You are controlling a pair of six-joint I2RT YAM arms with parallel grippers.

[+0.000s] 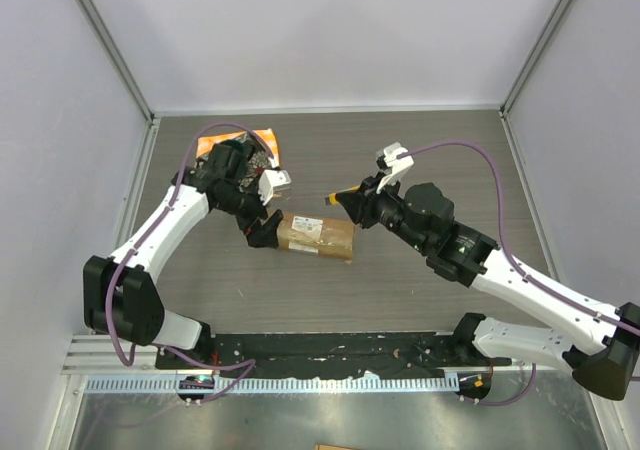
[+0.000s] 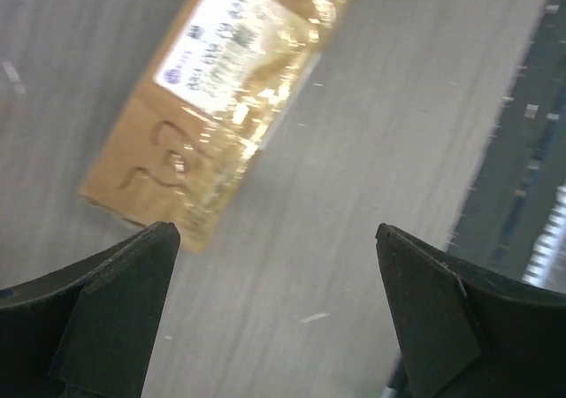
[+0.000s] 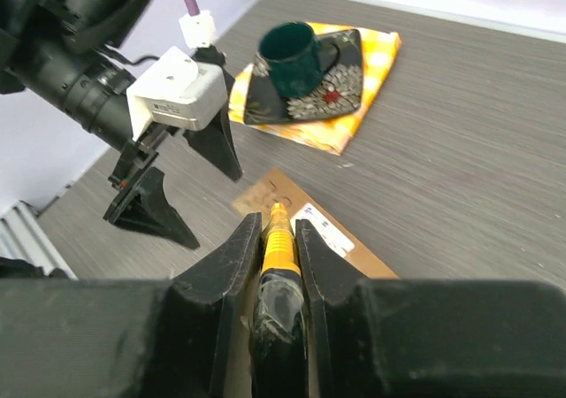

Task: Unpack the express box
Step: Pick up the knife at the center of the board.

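Jaws first: the left gripper is spread wide with nothing between its fingers, hanging right at the left end of the express box. Can't tell whether a fingertip actually touches the cardboard. The right gripper is clamped on a slim yellow-and-black tool, tip pointing left, nearly level. It's well above the table.

The box lies flat mid-table, between the two arms. It has a white printed label under shiny tape, but the print is too blurry to read, so no brand I can make out. Back left there's a dark green mug on a dark dish, on an orange checked cloth.
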